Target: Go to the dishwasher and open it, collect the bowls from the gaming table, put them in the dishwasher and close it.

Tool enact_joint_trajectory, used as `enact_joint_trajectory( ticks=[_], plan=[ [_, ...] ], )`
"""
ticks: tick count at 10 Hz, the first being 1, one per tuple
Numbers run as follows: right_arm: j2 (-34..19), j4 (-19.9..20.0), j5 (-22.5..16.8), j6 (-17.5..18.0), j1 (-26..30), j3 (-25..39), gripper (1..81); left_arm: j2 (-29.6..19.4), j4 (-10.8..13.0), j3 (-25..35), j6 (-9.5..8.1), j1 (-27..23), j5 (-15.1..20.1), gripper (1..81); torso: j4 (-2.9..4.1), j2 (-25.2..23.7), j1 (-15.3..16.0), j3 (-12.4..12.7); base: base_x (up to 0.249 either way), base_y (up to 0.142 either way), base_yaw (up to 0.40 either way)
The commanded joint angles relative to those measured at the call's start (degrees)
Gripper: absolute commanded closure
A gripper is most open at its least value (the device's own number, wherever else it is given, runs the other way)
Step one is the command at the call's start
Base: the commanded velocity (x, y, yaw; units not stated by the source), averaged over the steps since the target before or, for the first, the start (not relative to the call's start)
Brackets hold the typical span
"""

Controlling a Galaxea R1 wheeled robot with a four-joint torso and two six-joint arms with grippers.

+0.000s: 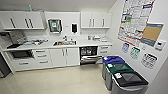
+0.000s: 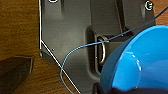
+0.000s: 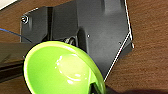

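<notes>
Two bowls are showing close to the wrist cameras: a blue bowl (image 2: 140, 62) is sitting large in the left wrist view, and a green bowl (image 3: 60, 68) is sitting large in the right wrist view, its hollow facing the camera; each is lying over the robot's dark plate with brown wood-grain floor beyond; a thin blue cable (image 2: 75, 50) is curving across the plate beside the blue bowl; whether the fingers of either arm are spread, pressed together or pinching a bowl, I cannot tell.

In the head view the dishwasher (image 1: 88, 55) is standing open at the far side of the room, right of centre under the white table (image 1: 82, 43), its steel door (image 1: 90, 59) hanging down and outward with the dark rack space showing above it; white cabinet doors (image 1: 64, 57) are standing just left of it and white drawers (image 1: 104, 49) just right; a sink (image 1: 64, 43) is sitting in the table above the doors; upper cabinets (image 1: 23, 20) are hanging on the far wall; three bins are lining the right wall, near: a blue-lidded bin (image 1: 113, 60) farthest, a green-lidded bin (image 1: 120, 68) in the middle, a black-lidded bin (image 1: 130, 80) nearest; posters (image 1: 135, 17) are covering the right wall.
</notes>
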Motion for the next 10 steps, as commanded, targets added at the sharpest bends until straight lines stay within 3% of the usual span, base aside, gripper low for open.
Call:
enact_joint_trajectory(
  ticks=[1, 2, 3, 4, 5, 7, 8, 10],
  plan=[
    [-0.8, -0.7, -3.6, -0.1, 1.9, 0.4, 81.1, 0.9, 0.0, 1.3, -0.08, -2.8, 4.5, 81.1, 0.00, 0.0, 0.0, 0.0, 0.227, 0.000, 0.000],
    [-0.8, -0.7, -3.6, -0.1, 1.8, 0.4, 81.1, 0.8, -0.1, 1.3, -0.08, -2.8, 4.5, 81.1, 0.00, 0.0, 0.0, 0.0, 0.227, 0.000, 0.000],
    [-0.9, -0.7, -2.9, -0.1, 1.6, 0.4, 81.1, 0.8, -0.1, 1.3, -0.08, -2.8, 4.5, 81.1, 4.87, 0.0, 0.0, -2.0, 0.227, 0.000, 0.000],
    [-0.9, -0.7, -2.5, -0.1, 1.6, 0.5, 81.1, 0.8, -0.1, 1.3, -0.08, -2.8, 4.5, 81.1, 5.19, 0.0, 0.0, -2.1, 0.227, 0.000, 0.000],
    [-0.9, -0.7, -2.5, -0.1, 1.6, 0.5, 81.1, 0.8, -0.1, 1.3, -0.08, -2.8, 4.5, 81.1, 0.76, 0.0, 0.0, -0.3, 0.227, 0.000, 0.000],
    [-0.9, -0.8, -2.6, -0.1, 1.7, 0.4, 81.1, 0.8, -0.1, 1.3, -0.08, -2.8, 4.5, 81.1, 3.04, 0.0, 0.0, -0.7, 0.227, 0.000, 0.000],
    [-0.9, -0.8, -2.6, -0.1, 1.8, 0.4, 81.1, 0.8, -0.1, 1.3, -0.08, -2.8, 4.4, 81.1, 3.43, 0.0, 0.0, -0.7, 0.205, 0.000, 0.000],
    [-0.9, -0.8, -2.6, -0.1, 1.9, 0.3, 81.1, 0.8, -0.1, 1.3, -0.08, -2.8, 4.5, 81.1, 3.41, 0.0, 0.1, -0.7, 0.161, 0.000, 0.000]
  ],
)
